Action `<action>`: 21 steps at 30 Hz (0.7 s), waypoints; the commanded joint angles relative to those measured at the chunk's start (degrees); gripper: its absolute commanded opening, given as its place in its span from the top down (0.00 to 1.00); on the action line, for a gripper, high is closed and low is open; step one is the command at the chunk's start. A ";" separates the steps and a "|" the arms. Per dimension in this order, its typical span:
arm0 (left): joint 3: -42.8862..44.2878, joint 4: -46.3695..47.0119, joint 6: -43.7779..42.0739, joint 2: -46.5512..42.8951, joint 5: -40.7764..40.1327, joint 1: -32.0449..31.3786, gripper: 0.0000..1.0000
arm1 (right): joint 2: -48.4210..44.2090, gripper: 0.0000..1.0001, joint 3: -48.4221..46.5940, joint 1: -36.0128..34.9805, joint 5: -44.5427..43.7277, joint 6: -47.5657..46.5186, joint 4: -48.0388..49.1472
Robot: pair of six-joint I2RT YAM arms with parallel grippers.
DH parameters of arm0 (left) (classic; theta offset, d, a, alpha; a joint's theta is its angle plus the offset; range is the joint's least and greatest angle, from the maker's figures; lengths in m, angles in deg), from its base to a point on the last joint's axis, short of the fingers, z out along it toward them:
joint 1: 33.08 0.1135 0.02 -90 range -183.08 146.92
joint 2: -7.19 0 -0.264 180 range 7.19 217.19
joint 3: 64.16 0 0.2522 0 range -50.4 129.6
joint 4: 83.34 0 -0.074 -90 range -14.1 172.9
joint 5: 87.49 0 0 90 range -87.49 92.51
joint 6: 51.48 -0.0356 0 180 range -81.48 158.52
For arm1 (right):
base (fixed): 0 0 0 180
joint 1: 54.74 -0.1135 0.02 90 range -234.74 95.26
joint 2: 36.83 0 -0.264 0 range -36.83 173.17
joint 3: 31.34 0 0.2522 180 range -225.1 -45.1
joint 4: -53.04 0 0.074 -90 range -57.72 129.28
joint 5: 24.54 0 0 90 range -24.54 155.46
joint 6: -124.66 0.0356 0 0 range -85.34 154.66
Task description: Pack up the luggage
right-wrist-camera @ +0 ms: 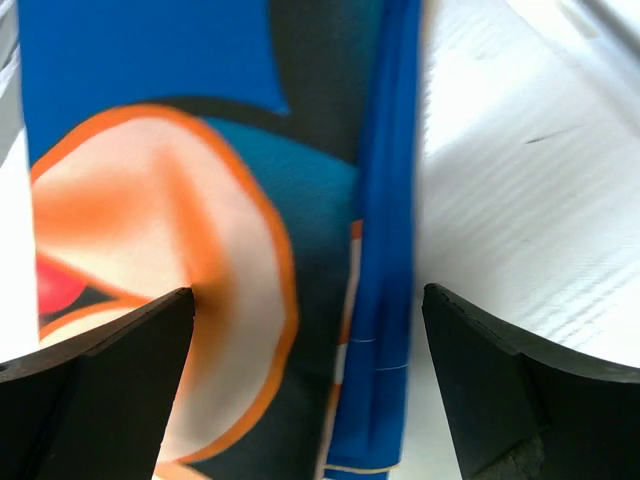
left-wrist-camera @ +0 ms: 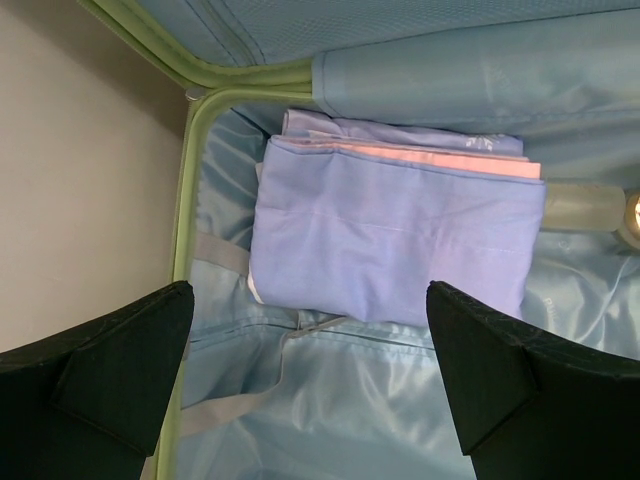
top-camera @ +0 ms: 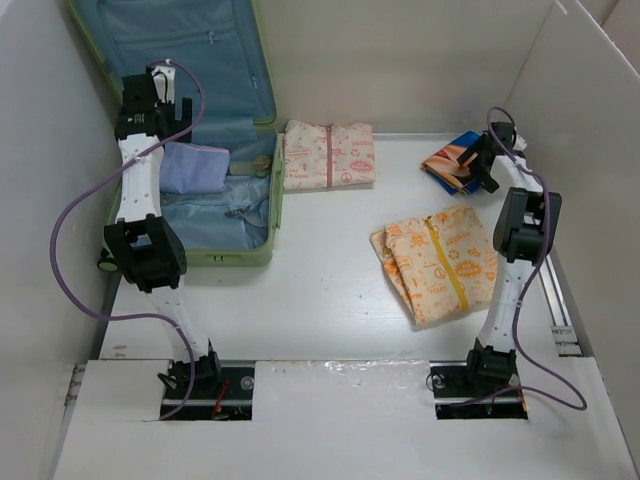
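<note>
Left pincer [left-wrist-camera: 308, 330] and right pincer [right-wrist-camera: 305, 330] gape wide, empty; the luggage [top-camera: 235, 257] below the left looks stiff, bulky (grip its lid rim).

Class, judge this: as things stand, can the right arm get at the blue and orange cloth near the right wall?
Probably yes. The right gripper hangs open directly over the cloth, with nothing between them; the cloth lies in the open on the table.
</note>
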 commanded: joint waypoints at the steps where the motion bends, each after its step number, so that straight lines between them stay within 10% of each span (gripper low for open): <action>1: 3.11 0.81 0.62 -0.76 0.62 0.29 0.00 | 2.23 0.00 -2.68 1.47 5.96 0.92 -2.92; 5: 4.17 0.81 0.62 -0.23 -0.52 0.29 0.00 | 4.88 0.09 -3.76 2.09 10.03 3.11 -1.45; 13: 1.63 0.81 0.09 -3.13 -0.52 0.29 0.00 | 4.88 1.00 1.79 2.70 18.91 6.90 10.86; 21: -0.74 -1.38 -0.43 -6.29 8.87 -1.90 0.04 | 1.73 1.00 -2.87 1.47 28.33 -5.38 18.25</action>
